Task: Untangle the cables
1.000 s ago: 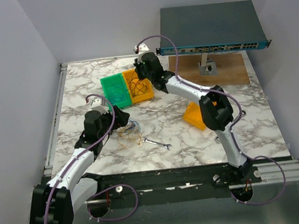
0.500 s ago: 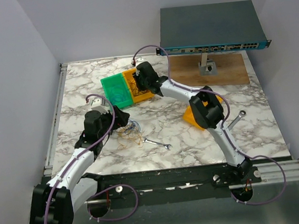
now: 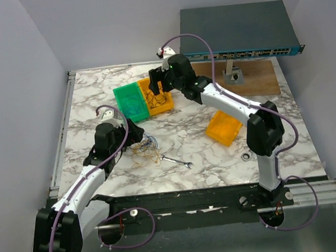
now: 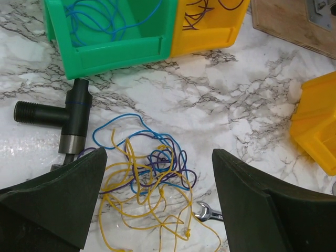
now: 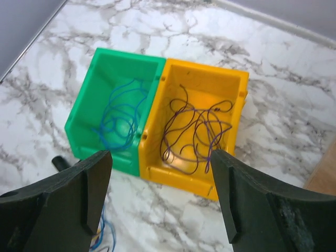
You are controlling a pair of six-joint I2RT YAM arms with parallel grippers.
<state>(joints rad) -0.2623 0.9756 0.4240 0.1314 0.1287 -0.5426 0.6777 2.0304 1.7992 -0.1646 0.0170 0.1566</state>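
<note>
**Untangling partly done:** green bin (image 5: 84,118) and yellow bin (image 5: 231,92) hold sorted cables (image 5: 118,115).
My left hand (image 4: 157,163) and right hand (image 5: 160,157) gape wide, empty; a tangle (image 4: 149,184) waits on the worktop (image 4: 226,105).

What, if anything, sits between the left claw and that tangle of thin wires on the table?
Nothing visible. The open left gripper hangs right over the tangled cables; a black pipe fitting and a small wrench lie at its edges.

The wrench (image 4: 206,212) is partly hidden behind the left claw (image 4: 157,155); the cables (image 4: 137,202) run off the bottom edge.
</note>
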